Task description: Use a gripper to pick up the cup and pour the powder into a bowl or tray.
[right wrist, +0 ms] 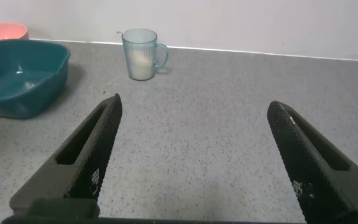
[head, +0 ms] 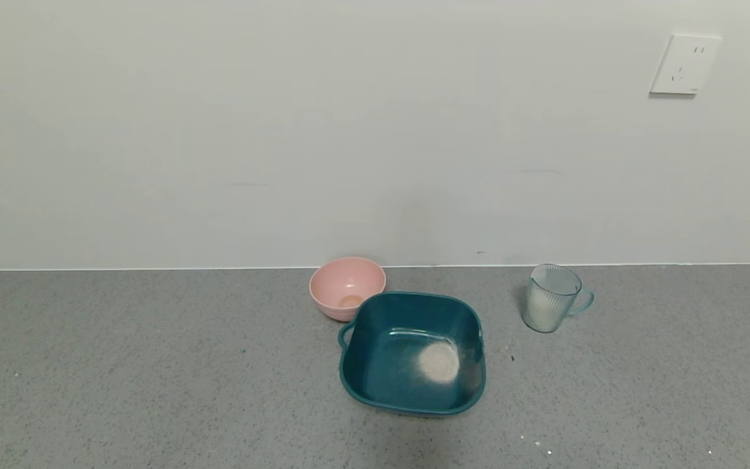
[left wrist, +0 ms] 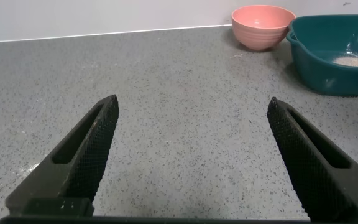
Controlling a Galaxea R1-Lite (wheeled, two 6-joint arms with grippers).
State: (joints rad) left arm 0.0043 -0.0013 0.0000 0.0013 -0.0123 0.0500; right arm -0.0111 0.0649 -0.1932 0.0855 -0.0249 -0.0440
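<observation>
The pale-blue ribbed cup [head: 551, 298] stands upright near the wall, to the right of the teal basin [head: 375, 391], its handle pointing right. White powder [head: 542, 309] fills its lower part. It also shows in the right wrist view [right wrist: 141, 55]. A small heap of powder [head: 439, 362] lies in the basin, also seen in the left wrist view [left wrist: 353, 61]. My right gripper [right wrist: 193, 109] is open and empty, well short of the cup. My left gripper [left wrist: 193, 106] is open and empty over bare counter. Neither gripper shows in the head view.
A round pink bowl [head: 347, 286] sits against the wall, touching the basin's far left corner. The grey speckled counter [head: 121, 365] meets a white wall. A few white specks [head: 538, 444] lie on the counter near the front right.
</observation>
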